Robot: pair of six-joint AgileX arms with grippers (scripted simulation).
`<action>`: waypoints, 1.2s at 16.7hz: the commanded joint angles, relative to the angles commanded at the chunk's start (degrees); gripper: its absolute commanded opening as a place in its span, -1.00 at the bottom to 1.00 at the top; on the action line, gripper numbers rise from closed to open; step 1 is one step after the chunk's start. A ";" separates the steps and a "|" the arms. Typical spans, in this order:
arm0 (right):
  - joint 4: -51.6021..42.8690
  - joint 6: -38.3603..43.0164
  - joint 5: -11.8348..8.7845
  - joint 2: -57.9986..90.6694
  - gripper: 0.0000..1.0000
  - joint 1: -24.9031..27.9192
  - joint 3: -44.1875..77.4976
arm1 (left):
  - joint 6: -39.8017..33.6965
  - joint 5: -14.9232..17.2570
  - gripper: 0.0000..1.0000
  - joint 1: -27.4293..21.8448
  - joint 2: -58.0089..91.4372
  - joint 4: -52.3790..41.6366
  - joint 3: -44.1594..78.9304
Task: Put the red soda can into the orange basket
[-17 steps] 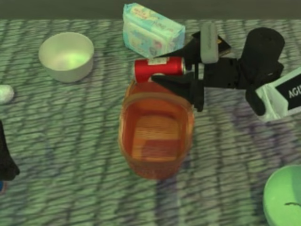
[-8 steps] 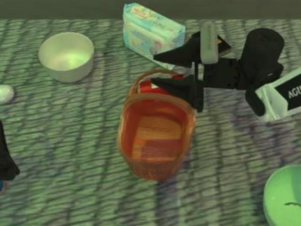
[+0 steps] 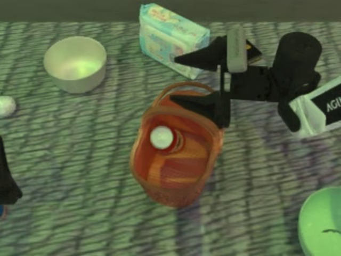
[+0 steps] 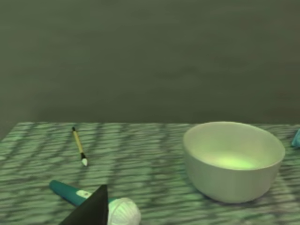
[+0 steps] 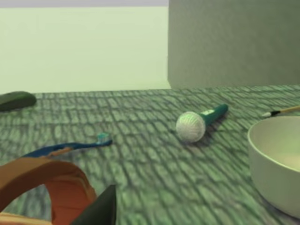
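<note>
The red soda can (image 3: 162, 138) is tilted inside the orange basket (image 3: 139, 162), its silver top facing up, close to the far-left part of the basket floor. My right gripper (image 3: 173, 79) hovers over the basket's far rim and arched handle (image 3: 184, 86), open and holding nothing. One dark finger (image 5: 101, 208) shows in the right wrist view beside the basket handle (image 5: 42, 173); the can is hidden there. My left arm (image 3: 5, 184) is parked at the table's left edge, with one finger (image 4: 91, 211) showing, set wide.
A white bowl (image 3: 74, 64) sits far left, a pale blue packet (image 3: 170, 32) behind the basket, and a green bowl (image 3: 322, 221) at the near right corner. Near the left edge lie a microphone (image 5: 192, 125), a toothbrush (image 5: 70, 146) and a thin brush (image 4: 78, 146).
The right gripper held the can sideways over the basket's far rim, then opened. The can dropped in and is now tilted. The basket shifted slightly.
</note>
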 joint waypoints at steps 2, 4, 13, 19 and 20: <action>-0.01 -0.01 0.02 -0.03 1.00 -0.22 0.03 | 0.00 0.00 1.00 0.00 0.00 0.00 0.00; -0.28 -0.06 0.23 -0.43 1.00 -0.28 -0.35 | 0.25 0.09 1.00 -0.23 0.46 -0.37 0.48; -14.90 -1.85 13.40 -24.14 1.00 -4.66 -18.57 | 14.24 2.07 1.00 -10.44 26.57 -20.20 26.87; -32.00 -2.55 29.33 -54.70 1.00 -9.73 -37.28 | 31.20 2.47 1.00 -20.98 58.15 -43.01 57.97; -34.98 -2.57 32.16 -60.35 1.00 -10.59 -40.31 | 34.22 2.44 1.00 -22.76 63.81 -46.98 63.57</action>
